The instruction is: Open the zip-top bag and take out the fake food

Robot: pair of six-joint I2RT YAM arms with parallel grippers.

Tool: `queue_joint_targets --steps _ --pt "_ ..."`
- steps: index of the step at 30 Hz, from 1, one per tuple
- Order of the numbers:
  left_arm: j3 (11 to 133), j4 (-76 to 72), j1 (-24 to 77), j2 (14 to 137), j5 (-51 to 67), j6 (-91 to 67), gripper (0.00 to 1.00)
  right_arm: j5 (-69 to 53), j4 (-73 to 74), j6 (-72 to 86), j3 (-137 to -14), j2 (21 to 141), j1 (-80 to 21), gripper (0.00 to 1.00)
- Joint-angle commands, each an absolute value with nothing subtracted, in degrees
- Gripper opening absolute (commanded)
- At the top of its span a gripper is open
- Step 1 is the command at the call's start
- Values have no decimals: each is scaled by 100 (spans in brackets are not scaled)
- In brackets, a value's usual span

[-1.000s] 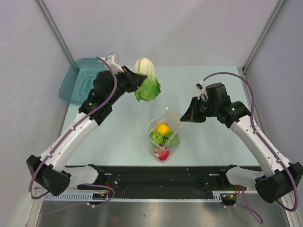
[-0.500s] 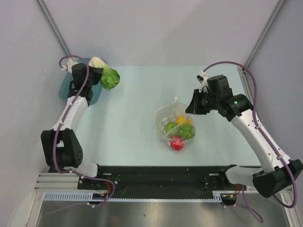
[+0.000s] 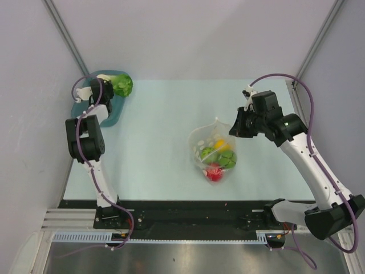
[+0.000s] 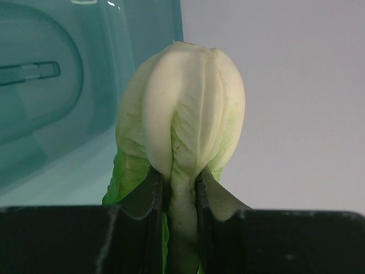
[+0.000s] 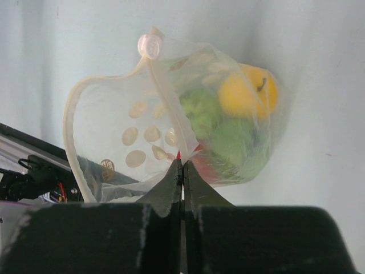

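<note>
My left gripper (image 4: 179,191) clamped one lettuce head (image 4: 191,108). My right gripper (image 5: 182,171) pinched the one zip-top bag (image 5: 108,114), long axis far-to-near, mouth far, holding one yellow fruit (image 5: 249,91).

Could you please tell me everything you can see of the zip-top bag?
The zip-top bag is clear, crinkly plastic printed with white round dots, with a thicker strip around its mouth and a small round tab. The mouth gapes open. Inside lie a yellow fruit, green pieces and a red piece. The right gripper is shut on its rim, and it seems to hang above the table.
</note>
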State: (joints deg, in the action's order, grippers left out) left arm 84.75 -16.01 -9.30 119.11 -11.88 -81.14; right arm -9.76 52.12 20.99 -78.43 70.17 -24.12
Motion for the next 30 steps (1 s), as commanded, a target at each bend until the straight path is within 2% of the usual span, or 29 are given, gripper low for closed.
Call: queue_joint_targets --steps 1,7,8,10,11,12,13,15,16,17,19,24,30 --pt "9077 -2435 -1151 12400 -1099 -9290 0 -721 5229 2197 -7893 6584 -2417 0" --pt "9685 -2004 -1283 12876 -940 -9123 1 -607 5309 2390 -7805 6530 -2426 0" --pt "9694 -1978 -1292 13006 -897 -9219 6 -598 5274 2399 -7787 6556 -2417 0" --pt "9790 -1899 -1327 13139 -809 -9281 22 -554 5238 2443 -7778 6592 -2417 0" --pt "9826 -1864 -1362 13253 -756 -9203 40 -536 5212 2461 -7778 6644 -2417 0" --pt "9939 -1654 -1388 13289 -756 -9176 51 -510 5203 2487 -7787 6671 -2417 0" --pt "9984 -1470 -1415 13315 -747 -9176 68 -501 5186 2531 -7796 6688 -2417 0" --pt "10002 -1415 -1459 13289 -686 -9001 77 -545 5177 2610 -7796 6697 -2417 0" --pt "10011 -1380 -1476 13263 -642 -8913 79 -562 5177 2654 -7796 6689 -2426 0" --pt "10019 -1302 -1494 13210 -616 -8738 85 -580 5185 2672 -7796 6697 -2417 0" --pt "10055 -1108 -1529 13079 -615 -8439 90 -580 5229 2698 -7831 6680 -2426 0" --pt "9766 -555 -1635 12429 -299 -7928 91 -825 5326 2900 -7770 6697 -2426 0" --pt "8833 -266 -1644 11260 166 -7797 91 -1229 5511 2909 -7848 6759 -2443 0"
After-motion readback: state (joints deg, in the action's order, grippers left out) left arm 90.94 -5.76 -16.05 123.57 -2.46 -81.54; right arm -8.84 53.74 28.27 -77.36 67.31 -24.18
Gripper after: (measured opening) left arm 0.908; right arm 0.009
